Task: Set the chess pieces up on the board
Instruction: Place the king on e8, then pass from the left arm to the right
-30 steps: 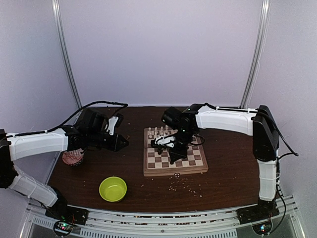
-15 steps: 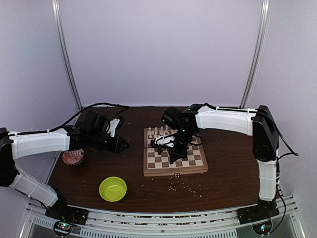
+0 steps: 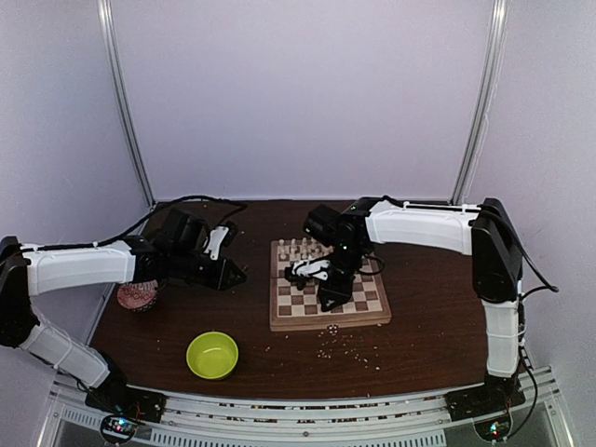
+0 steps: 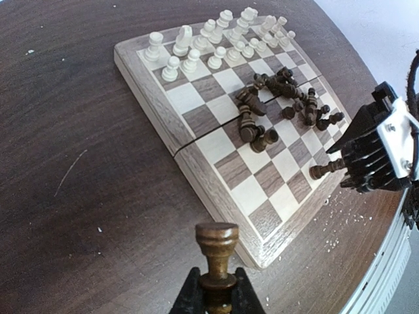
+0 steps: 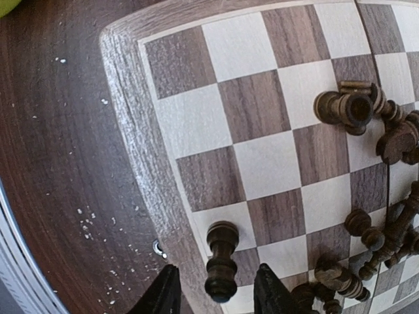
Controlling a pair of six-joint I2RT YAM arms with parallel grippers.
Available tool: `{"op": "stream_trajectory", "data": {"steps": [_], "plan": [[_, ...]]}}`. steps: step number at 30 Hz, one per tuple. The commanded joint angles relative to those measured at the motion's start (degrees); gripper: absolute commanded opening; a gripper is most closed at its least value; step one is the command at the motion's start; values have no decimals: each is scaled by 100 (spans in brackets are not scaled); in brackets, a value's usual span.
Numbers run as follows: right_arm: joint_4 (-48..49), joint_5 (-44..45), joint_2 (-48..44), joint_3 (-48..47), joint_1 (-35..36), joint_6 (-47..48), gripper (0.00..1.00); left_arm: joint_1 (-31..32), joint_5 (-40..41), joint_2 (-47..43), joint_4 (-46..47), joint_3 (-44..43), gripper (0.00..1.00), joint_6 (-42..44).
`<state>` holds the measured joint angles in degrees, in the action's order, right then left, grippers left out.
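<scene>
Chess pieces of dark-brown turned wood [image 4: 281, 104] lie heaped mid-board on the checked wooden chessboard [image 4: 243, 196], one pawn [image 5: 221, 252] upright by its near edge between the right gripper's [image 5: 216, 291] parted fingers, seemingly mid-placement; next, the left gripper's [image 4: 217, 297] clamped dark piece [image 4: 217, 245] needs an upright near-row landing.

Dark-brown and cream checked board [image 4: 226, 176] (tan rim [image 4: 159, 98]), cream and dark-brown chess pieces [image 4: 192, 61], lime-green bowl [image 3: 212, 355].

Dark brown wood-grain table [image 3: 428, 317] spans booth. Pale lavender walls [image 3: 298, 93] far, left and right. Slim metal pole far left [image 3: 126, 102], matching pole far right [image 3: 480, 102]. Ribbed metal rail [image 3: 307, 426] along near edge. Light soft, even.
</scene>
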<state>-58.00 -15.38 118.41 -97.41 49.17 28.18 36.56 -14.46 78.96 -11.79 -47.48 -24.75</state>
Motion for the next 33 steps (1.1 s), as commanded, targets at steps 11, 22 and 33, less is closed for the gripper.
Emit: {"op": "stream_trajectory", "data": {"steps": [11, 22, 33], "plan": [[-911, -782, -1353, -1141, -253, 1170, 39, -4, -2341, 914, -456, -1041, 5, 424], [-607, 555, -1329, -976, 731, 2291, 40, 176, -4154, 1594, -793, -1659, 7, 360], [-274, 1167, -803, -1096, 1249, 2565, 43, 426, -4636, 1700, -930, -1815, 7, 357]]}}
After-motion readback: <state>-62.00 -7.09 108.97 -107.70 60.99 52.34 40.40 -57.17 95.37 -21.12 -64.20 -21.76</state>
